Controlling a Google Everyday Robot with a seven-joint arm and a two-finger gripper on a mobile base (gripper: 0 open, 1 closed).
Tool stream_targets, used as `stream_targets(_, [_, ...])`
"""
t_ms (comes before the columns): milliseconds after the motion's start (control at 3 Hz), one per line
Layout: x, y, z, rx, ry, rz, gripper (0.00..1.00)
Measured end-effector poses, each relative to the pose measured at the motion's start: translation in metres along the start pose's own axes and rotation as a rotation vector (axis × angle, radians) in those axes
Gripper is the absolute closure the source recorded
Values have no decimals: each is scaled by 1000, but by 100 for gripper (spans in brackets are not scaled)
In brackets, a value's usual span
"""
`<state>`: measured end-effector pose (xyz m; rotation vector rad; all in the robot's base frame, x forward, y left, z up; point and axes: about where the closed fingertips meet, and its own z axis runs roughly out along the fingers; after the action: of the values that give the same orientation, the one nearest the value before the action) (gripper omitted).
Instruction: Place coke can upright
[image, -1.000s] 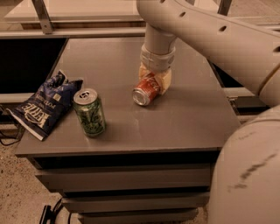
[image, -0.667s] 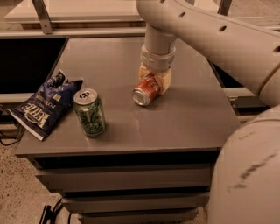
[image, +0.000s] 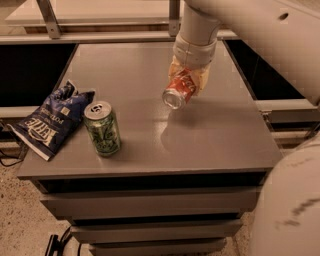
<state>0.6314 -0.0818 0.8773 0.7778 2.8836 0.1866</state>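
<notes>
The pincer (image: 187, 82) is clamping the coke can (image: 177, 91) round its body and holding it tilted over the bench (image: 215, 140), I'm guessing so it can swing upright.

Arm reaching down from upper right, pincer (image: 188, 82) clamped on coke can (image: 176, 94)

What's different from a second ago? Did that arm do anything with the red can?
The gripper, now shut on the coke can, has lifted it slightly off the table. The can now hangs tilted, its silver top toward the camera. The green can and the chip bag stayed put.
</notes>
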Motion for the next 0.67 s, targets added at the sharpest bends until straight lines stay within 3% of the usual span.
stream_targets(333, [-5, -8, -21, -37, -47, -9, 100])
stream_targets(667, [-5, -8, -21, -38, -47, -9, 100])
